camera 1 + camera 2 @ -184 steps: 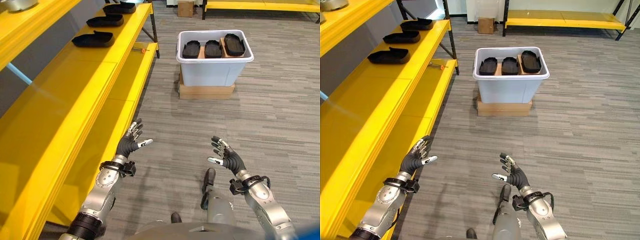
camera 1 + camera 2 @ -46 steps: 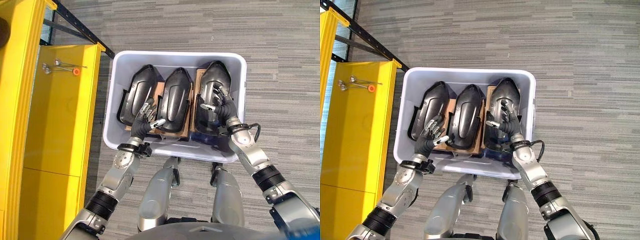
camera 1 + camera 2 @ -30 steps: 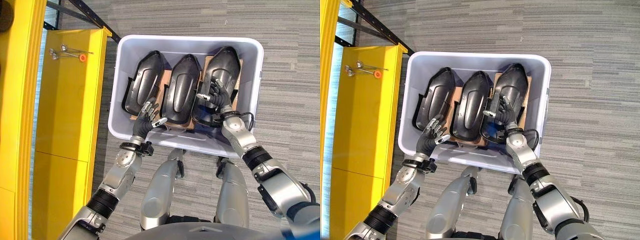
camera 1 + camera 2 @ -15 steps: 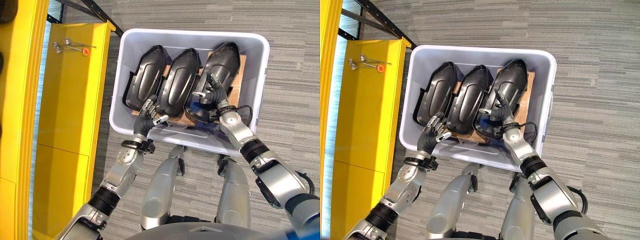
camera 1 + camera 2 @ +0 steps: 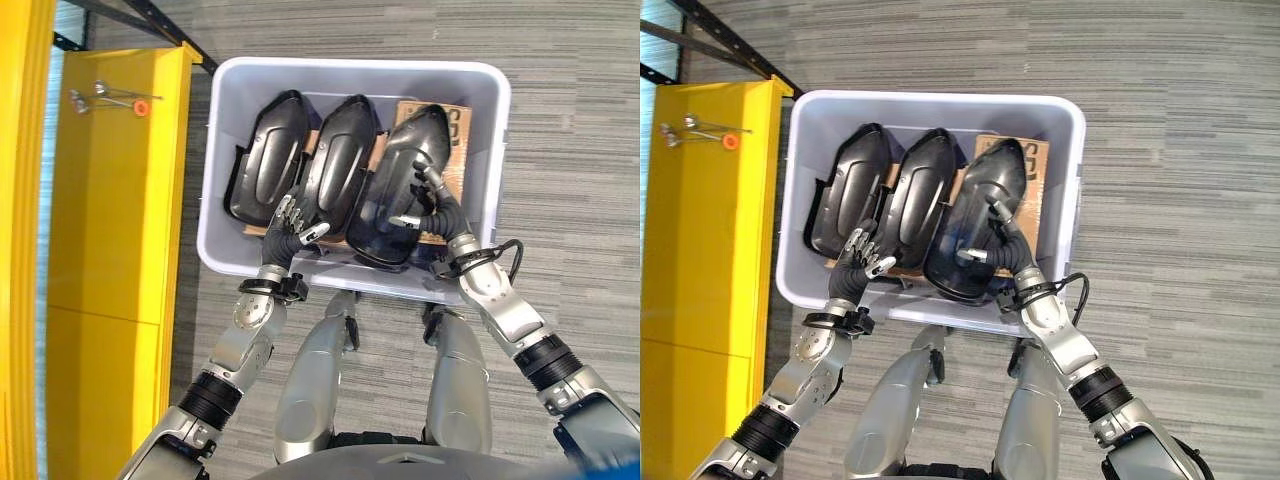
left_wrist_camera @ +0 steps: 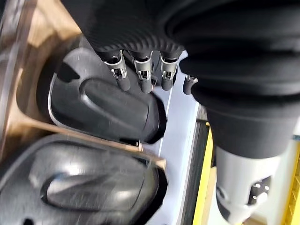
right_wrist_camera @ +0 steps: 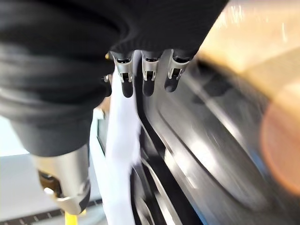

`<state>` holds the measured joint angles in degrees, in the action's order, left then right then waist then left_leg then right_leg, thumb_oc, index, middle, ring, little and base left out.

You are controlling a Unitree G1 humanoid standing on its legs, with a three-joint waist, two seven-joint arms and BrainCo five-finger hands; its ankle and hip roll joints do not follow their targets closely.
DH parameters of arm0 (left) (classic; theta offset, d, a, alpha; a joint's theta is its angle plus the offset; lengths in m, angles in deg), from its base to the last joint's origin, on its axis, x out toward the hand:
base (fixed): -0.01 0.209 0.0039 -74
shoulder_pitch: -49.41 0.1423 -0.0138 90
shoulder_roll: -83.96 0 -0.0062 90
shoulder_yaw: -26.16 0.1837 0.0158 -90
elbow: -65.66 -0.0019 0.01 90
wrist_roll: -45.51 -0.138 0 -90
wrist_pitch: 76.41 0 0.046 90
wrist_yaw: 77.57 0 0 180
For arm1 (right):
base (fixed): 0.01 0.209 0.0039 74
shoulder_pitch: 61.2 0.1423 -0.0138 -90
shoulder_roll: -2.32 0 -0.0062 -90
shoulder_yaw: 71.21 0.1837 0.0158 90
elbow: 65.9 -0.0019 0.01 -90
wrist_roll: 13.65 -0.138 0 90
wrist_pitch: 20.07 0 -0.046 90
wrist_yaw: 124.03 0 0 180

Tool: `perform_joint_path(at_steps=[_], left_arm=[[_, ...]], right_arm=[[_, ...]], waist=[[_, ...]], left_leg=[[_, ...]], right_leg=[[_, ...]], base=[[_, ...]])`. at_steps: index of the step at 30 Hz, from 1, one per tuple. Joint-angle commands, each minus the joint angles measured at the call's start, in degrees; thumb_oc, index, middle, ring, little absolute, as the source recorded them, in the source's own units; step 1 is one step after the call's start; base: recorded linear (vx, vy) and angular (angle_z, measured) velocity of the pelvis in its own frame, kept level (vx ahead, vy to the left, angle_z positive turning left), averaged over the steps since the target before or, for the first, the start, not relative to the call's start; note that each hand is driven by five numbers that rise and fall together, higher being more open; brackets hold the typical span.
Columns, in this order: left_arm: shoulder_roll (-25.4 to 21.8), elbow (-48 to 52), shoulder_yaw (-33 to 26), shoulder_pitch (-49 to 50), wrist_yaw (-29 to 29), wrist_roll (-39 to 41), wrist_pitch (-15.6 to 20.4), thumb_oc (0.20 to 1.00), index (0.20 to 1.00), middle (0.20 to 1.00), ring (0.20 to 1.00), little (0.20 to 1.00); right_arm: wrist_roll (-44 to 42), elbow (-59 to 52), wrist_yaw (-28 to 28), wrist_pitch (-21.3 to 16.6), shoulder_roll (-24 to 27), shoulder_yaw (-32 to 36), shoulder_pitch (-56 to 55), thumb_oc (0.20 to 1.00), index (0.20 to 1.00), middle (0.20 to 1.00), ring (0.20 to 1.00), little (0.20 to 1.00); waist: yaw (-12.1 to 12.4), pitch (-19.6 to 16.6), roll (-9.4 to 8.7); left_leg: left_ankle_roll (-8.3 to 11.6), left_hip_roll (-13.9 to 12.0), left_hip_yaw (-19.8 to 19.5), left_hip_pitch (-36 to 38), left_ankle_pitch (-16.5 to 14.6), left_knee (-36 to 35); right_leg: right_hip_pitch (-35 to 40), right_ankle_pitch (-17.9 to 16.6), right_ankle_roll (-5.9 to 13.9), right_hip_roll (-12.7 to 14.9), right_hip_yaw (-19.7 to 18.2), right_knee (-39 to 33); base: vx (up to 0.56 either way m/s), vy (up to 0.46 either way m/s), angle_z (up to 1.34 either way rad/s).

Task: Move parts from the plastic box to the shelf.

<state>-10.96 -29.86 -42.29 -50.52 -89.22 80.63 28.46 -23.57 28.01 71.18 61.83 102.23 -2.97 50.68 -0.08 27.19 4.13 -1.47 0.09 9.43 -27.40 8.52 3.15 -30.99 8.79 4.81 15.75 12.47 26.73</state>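
Note:
A grey plastic box (image 5: 350, 64) on a cardboard carton holds three black moulded parts side by side on cardboard (image 5: 456, 117). My right hand (image 5: 436, 212) lies on the right part (image 5: 395, 195) with straight fingers and the thumb spread, open. That part sits askew and leans over the edge of the middle part (image 5: 340, 160). In the right wrist view its glossy surface (image 7: 206, 150) runs just past my fingers (image 7: 147, 77). My left hand (image 5: 284, 226) hovers open at the box's near wall, between the left part (image 5: 265, 160) and the middle one; its fingers (image 6: 140, 79) are close above the left part (image 6: 103, 108).
The yellow shelf (image 5: 110, 250) runs along the left of the box. A small tool with an orange handle (image 5: 105, 97) lies on the shelf's far end. Grey carpet lies to the right of the box.
The right part has slid toward the middle part and the near wall under my right hand, uncovering cardboard at the far right. My left hand has come down to the box. The camera has shifted.

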Motion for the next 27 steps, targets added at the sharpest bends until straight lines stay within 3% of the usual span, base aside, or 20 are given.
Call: perform_joint_path(at_steps=[1,10,19,27], left_arm=[[-3.1,4.8,-1.4,0.4,-0.9,-2.2,3.3,1.0,1.0,1.0,1.0,1.0],[-3.6,5.1,-1.8,0.8,-1.9,-3.1,3.1,1.0,1.0,1.0,1.0,1.0],[-3.4,5.7,-1.8,1.2,-3.1,-3.8,3.4,1.0,1.0,1.0,1.0,1.0],[-3.7,5.9,-1.4,1.7,-5.6,-5.6,3.6,1.0,1.0,1.0,1.0,1.0]], right_arm=[[4.8,-5.3,2.9,-5.6,-0.9,1.4,2.2,1.0,1.0,1.0,1.0,1.0],[7.7,-15.3,5.3,-7.5,-0.5,2.8,0.8,1.0,1.0,1.0,1.0,1.0],[11.4,-14.5,8.6,-6.1,-0.9,3.0,-1.0,1.0,1.0,1.0,1.0,1.0],[15.6,-14.8,15.2,-5.1,-1.8,6.4,-6.1,1.0,1.0,1.0,1.0,1.0]], waist=[[1.4,-0.3,-2.87],[0.3,-0.6,-3.89],[-0.2,-0.5,-3.76],[-1.0,0.0,-3.64]], left_leg=[[5.07,-5.3,2.2,1.5,-9.2,8.4],[5.15,-5.7,2.8,2.0,-9.5,8.3],[5.17,-5.7,3.0,1.7,-9.6,8.6],[5.0,-5.5,3.2,1.3,-9.9,8.9]], right_leg=[[8.3,-16.8,5.33,5.6,-2.0,-20.1],[8.0,-16.7,5.37,5.1,-2.7,-20.1],[7.7,-16.6,5.36,5.1,-3.1,-20.0],[7.2,-16.8,5.54,5.0,-3.5,-20.0]], base=[[0.01,0.007,-0.03],[0.01,0.005,-0.04],[0.0,0.0,0.0],[0.0,0.002,-0.02]])
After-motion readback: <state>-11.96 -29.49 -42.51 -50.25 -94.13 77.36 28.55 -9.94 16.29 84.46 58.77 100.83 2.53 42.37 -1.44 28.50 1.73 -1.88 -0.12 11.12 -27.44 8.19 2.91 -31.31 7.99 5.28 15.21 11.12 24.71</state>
